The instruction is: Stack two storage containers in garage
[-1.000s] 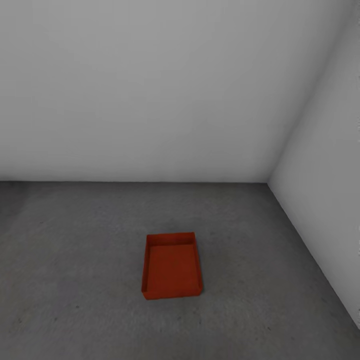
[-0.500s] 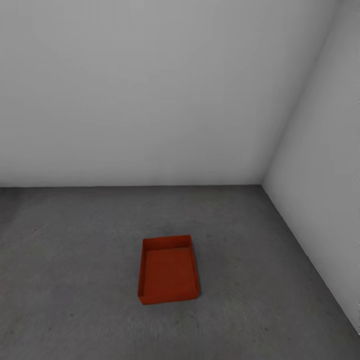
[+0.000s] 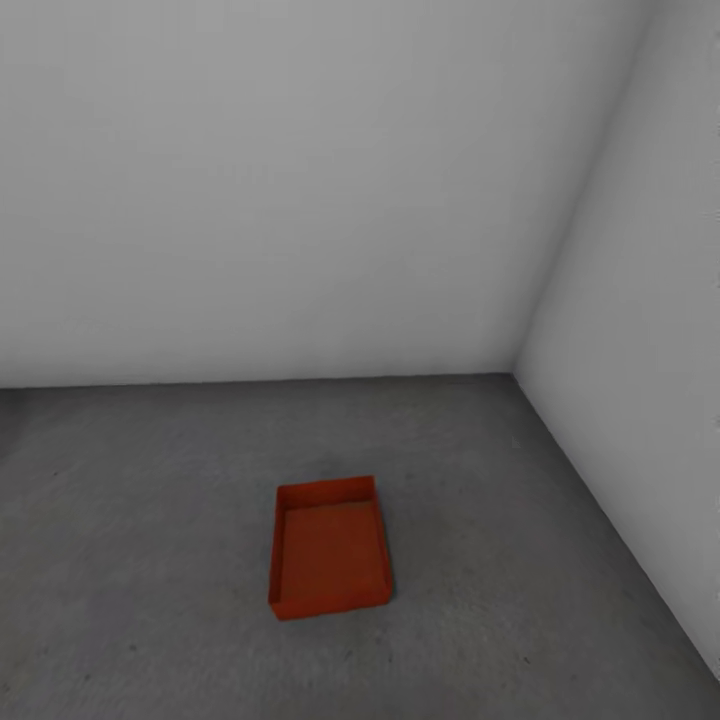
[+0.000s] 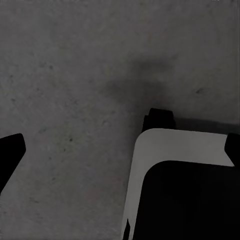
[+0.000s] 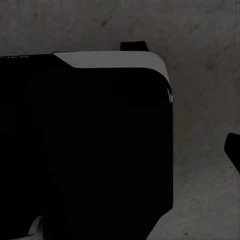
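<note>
Grey floor [image 3: 150, 520] near a white corner bears one empty red bin [image 3: 328, 548]; claw states cannot be told.

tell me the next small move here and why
Probably turn the base away and head back for the second bin. One storage container already lies flat on the dark grey floor near the corner of the white walls, open side up with nothing stacked in it. The wrist views look down on bare concrete and the robot's own base, with no bin carried there.
</note>
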`<state>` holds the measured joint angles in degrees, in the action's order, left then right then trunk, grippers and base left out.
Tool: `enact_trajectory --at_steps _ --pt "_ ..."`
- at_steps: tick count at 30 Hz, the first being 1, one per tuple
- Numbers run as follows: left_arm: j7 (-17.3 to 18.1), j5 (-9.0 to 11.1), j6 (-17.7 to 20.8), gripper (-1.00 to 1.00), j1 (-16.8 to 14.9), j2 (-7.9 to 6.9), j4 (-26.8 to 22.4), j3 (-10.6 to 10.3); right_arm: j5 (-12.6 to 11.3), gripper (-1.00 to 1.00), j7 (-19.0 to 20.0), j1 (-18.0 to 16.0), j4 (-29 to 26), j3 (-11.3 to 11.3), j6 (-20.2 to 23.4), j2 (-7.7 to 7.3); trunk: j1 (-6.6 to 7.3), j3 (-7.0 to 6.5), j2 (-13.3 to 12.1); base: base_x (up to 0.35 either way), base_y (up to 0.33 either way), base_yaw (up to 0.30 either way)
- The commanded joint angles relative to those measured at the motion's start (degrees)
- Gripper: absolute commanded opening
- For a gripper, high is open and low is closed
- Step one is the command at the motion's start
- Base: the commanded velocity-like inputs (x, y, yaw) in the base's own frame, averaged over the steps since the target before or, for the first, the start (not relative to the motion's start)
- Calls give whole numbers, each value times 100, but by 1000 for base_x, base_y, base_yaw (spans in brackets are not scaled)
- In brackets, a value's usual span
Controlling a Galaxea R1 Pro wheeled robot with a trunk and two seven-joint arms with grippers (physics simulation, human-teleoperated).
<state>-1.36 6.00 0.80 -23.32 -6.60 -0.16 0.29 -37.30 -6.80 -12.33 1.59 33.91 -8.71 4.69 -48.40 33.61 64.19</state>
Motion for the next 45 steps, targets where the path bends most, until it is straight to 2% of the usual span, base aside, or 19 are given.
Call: enact_trajectory --at_steps 1,12,18,21,30,45 --pt "-5 57 8 100 -1 0 -2 -2 -41 100 -6 -6 17 45 -26 5 0 -5 3 0 0 -90" --pt "-5 57 9 100 25 13 -2 -3 -35 100 -6 -6 17 45 -17 -1 0 -22 3 0 0 -15" --pt "-5 69 8 100 197 30 -2 -3 -29 100 -14 -6 17 53 -6 -3 0 -22 3 0 0 0" --pt "-5 63 2 100 308 97 -2 -3 -26 100 -21 -6 17 60 28 -15 0 -22 3 0 0 0" --pt "-5 74 -381 100 410 173 -2 -3 6 100 -51 -6 17 75 57 -24 0 -22 3 0 0 0" --pt "-5 80 -413 100 439 202 -2 -3 12 100 -39 -6 17 84 60 -16 0 -22 3 0 0 0"
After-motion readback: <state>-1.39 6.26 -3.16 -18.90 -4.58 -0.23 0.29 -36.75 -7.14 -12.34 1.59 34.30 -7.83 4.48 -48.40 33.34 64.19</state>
